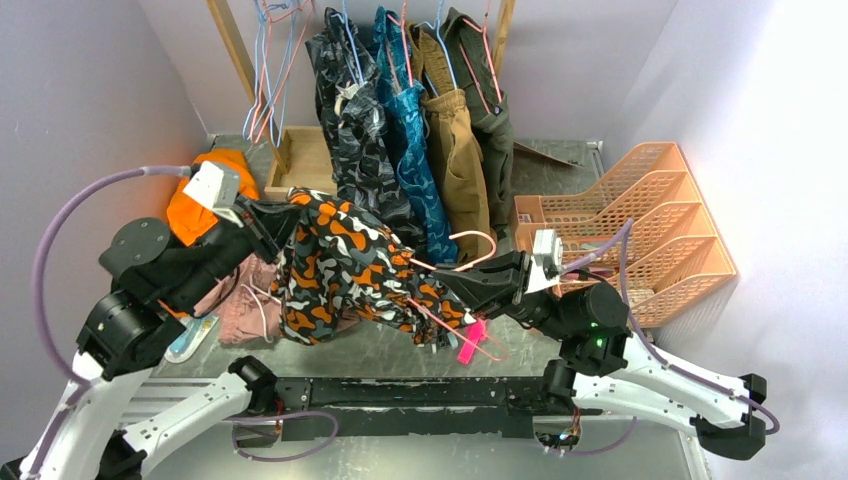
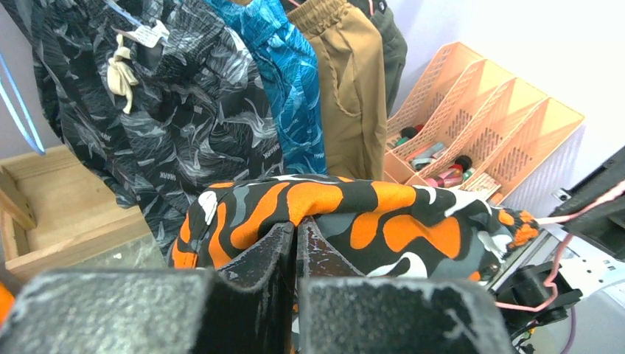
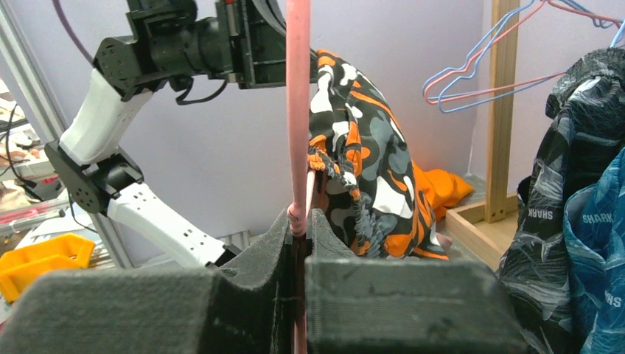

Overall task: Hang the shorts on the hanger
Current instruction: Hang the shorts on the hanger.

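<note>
From above, we've got the shorts [image 1: 350, 265] lifted off the table [image 1: 390, 352], stretched between the two arms in front of the hanging clothes [image 1: 400, 120]. The left gripper [image 1: 268, 222] pinches their upper left edge. The right gripper [image 1: 450, 280] meets them on the other side, holding the hanger [image 1: 490, 243], whose pink hook curls toward the orange file rack [image 1: 640, 230].

Over to the left wrist: the jaws are shut tight on a fold of the shorts, and the orange-and-black fabric bulges just past the fingertips.

Right wrist now: the jaws are clamped on the hanger. Its wire rises straight up from the grip, and the shorts hang just behind it, below the left arm [image 3: 147, 51].
</note>
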